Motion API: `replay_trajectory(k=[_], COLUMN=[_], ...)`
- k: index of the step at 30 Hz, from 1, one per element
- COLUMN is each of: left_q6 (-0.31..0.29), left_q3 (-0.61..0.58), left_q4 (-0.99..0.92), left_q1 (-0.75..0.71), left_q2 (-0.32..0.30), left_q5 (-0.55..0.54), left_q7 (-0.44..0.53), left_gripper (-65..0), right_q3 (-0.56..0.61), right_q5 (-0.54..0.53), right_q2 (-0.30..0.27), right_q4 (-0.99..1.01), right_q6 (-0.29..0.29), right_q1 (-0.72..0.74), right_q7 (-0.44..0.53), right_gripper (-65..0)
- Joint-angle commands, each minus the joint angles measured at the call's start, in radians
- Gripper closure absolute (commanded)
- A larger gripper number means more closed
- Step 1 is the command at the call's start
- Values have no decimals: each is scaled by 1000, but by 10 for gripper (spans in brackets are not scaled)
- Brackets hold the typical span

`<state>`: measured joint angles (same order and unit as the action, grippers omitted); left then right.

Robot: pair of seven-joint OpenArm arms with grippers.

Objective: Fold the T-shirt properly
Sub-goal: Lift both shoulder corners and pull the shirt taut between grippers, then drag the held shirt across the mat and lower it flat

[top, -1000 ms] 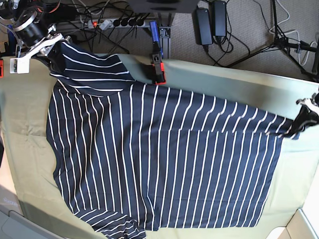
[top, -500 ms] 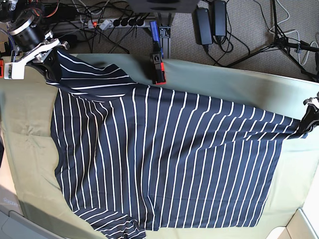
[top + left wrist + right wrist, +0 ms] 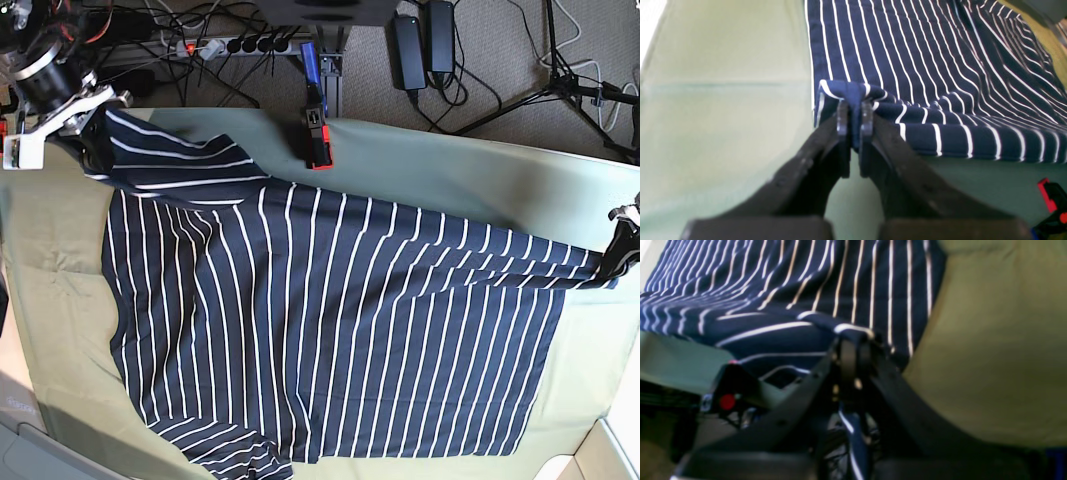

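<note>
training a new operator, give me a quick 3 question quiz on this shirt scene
1. True or false: both tools are shut on the shirt.
2. What colour is the cloth under the shirt? A) olive green B) red C) white
3. Which tool holds the shirt at the base view's right edge?

Key: 1. True, left tool and right tool each pinch fabric. 2. A. 3. The left tool.

Navy white-striped T-shirt (image 3: 330, 330) spread out, corners lifted.
</note>
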<state>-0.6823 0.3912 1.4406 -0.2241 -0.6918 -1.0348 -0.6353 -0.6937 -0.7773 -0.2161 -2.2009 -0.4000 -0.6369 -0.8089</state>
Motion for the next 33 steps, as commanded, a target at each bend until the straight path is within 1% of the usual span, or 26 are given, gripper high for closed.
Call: replay_trajectory(k=[1,2,5,9,12,18,21,25,30,33], left_q6=[-16,-16,-16,-16,-16,-16,-16,-16,-16,-16], left_q3=[2,-10,-72,-149,-204,-279,-282,-282,-282,-285], left_q4=[14,14,14,13,1,-104,-183,-297,-412,-447], left_q1=[23,34,62,147,194,288,341,402,477,508], left_q2=[-16,-8,8,36,44,45,50,49,49,49], left_q5=[7,25,32,133,183,202,220,222,250,255], left_q7=[26,26,40,53,53,76,81,105,161,168], left_gripper=[0,0,0,0,0,0,0,0,0,0], right_q3=[-10,-10,-10,-10,-5,38,108,245,390,452], right_q5=[4,4,5,10,7,3,8,31,83,109], right_q2=[-24,-37,-72,-122,-166,-265,-315,-364,-374,-374], right_q4=[-13,-7,23,103,174,288,347,436,564,638], right_q6=[-53,-52,-53,-53,-53,-53,-53,-53,-52,-52], right_q1=[-2,-1,7,64,116,264,334,430,578,660], right_q7=[29,31,42,41,39,38,39,39,46,47], right_gripper=[0,0,0,0,0,0,0,0,0,0])
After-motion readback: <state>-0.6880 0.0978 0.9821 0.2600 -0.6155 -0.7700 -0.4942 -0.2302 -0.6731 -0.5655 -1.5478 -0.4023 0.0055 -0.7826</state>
